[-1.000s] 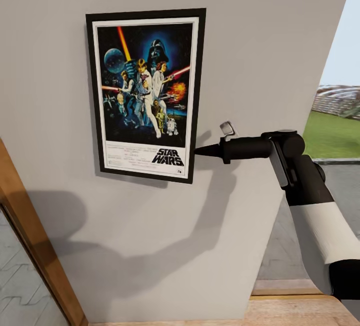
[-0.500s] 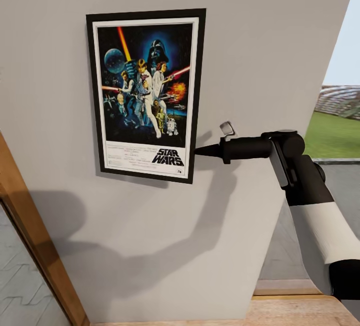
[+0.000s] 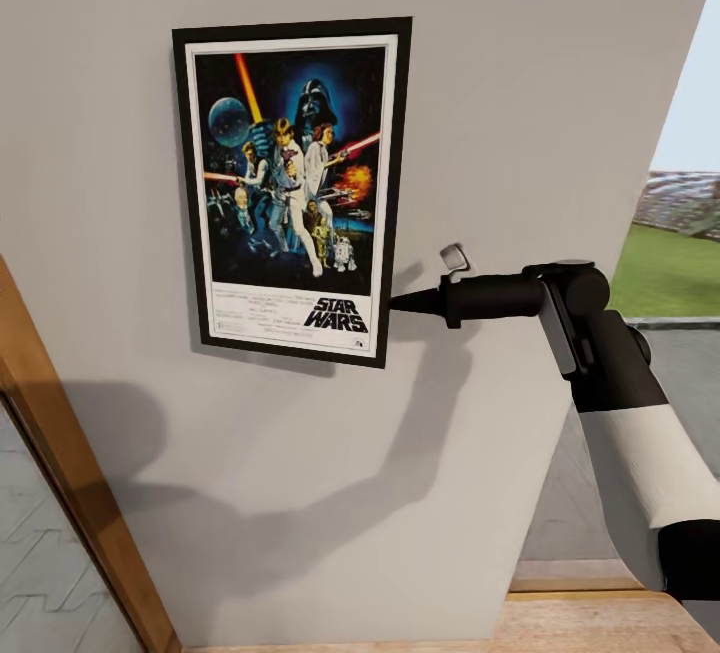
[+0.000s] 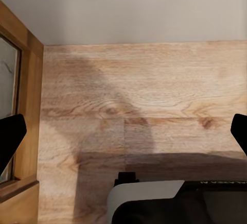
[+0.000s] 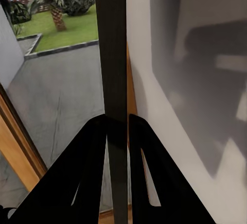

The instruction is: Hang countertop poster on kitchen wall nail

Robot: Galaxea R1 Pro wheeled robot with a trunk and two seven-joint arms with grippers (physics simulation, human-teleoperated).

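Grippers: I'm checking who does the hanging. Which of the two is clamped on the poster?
The right gripper: its fingers pinch the poster's lower right edge a little off the wall. The left gripper hangs open over wood floor.

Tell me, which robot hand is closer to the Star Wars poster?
Right. The right gripper pinches the poster's lower right edge a little off the wall. The left gripper hangs open over the wooden floor, away from the poster.

We saw the light-grey wall (image 3: 520, 83) behind the poster (image 3: 292, 191), which was held upright a little off it, with a gap behind its black frame. Below, a light wooden floor (image 4: 154, 95) met the wall's foot, and on it fell our own shadow. A wooden door frame (image 3: 60, 473) stood at the wall's left edge.
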